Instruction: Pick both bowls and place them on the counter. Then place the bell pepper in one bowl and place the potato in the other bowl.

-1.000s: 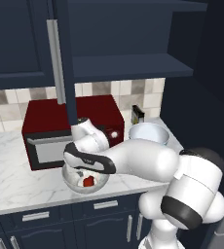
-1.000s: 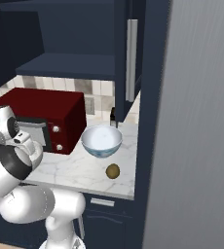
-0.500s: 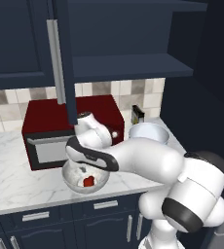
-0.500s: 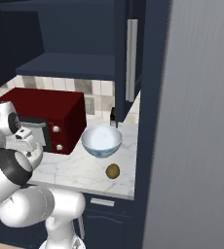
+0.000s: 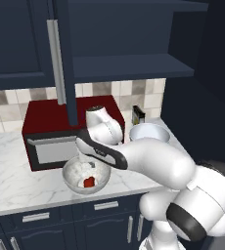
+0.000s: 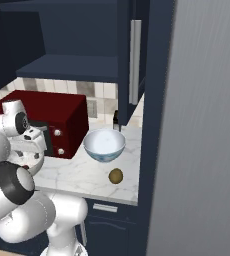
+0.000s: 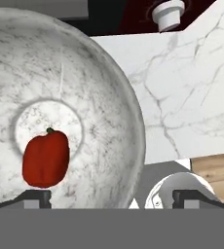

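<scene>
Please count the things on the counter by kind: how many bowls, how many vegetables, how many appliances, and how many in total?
Bowls: 2, the marbled bowl and the blue-patterned bowl.
Vegetables: 2, the pepper inside the marbled bowl and the potato lying on the counter.
Appliances: 1, the red microwave.
Total: 5.

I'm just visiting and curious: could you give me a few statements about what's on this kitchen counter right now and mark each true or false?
1. The pepper lies inside the marbled bowl. True.
2. The potato sits in the blue-patterned bowl. False: it lies on the counter beside that bowl.
3. Both bowls stand on the counter. True.
4. The gripper is clamped on the pepper. False: its fingertips stand wide apart, holding nothing.
5. The microwave is red. True.
</scene>
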Motion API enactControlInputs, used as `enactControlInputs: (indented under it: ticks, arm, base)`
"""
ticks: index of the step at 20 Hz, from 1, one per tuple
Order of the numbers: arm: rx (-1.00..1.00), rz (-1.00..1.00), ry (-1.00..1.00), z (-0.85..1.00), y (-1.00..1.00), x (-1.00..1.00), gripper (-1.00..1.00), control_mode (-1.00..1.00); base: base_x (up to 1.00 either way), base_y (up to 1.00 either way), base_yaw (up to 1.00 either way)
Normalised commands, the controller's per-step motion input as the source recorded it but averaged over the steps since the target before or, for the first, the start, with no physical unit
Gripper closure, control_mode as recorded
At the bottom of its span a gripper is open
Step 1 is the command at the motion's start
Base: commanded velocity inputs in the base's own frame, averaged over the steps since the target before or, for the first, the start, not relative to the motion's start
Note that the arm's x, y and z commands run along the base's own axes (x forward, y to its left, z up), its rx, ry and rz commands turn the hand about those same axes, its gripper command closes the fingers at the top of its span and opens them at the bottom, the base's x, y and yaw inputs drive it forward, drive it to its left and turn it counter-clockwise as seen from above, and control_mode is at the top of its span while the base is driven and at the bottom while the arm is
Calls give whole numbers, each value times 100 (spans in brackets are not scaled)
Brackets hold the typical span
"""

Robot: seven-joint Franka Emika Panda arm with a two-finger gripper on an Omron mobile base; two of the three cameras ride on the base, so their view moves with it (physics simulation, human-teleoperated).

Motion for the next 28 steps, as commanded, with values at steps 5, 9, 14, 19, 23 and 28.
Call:
enactControlInputs:
  ticks: [5, 9, 14, 19, 23, 28]
  arm:
    - [-1, 0, 0, 0, -52, -2, -100, -100]
    - [-2, -4, 0, 0, -56, -11, -100, -100]
    - [-1, -7, 0, 0, -77, -20, -100, -100]
    - [0, -8, 0, -9, -96, -20, -100, -100]
    - [-9, -2, 3, -30, -74, -1, -100, -100]
    - [-3, 1, 0, -28, -95, 8, -100, -100]
  base:
    - [0, 0, 0]
    - [0, 0, 0]
    - [0, 0, 0]
    - [0, 0, 0]
    - [0, 0, 0]
    - [0, 0, 0]
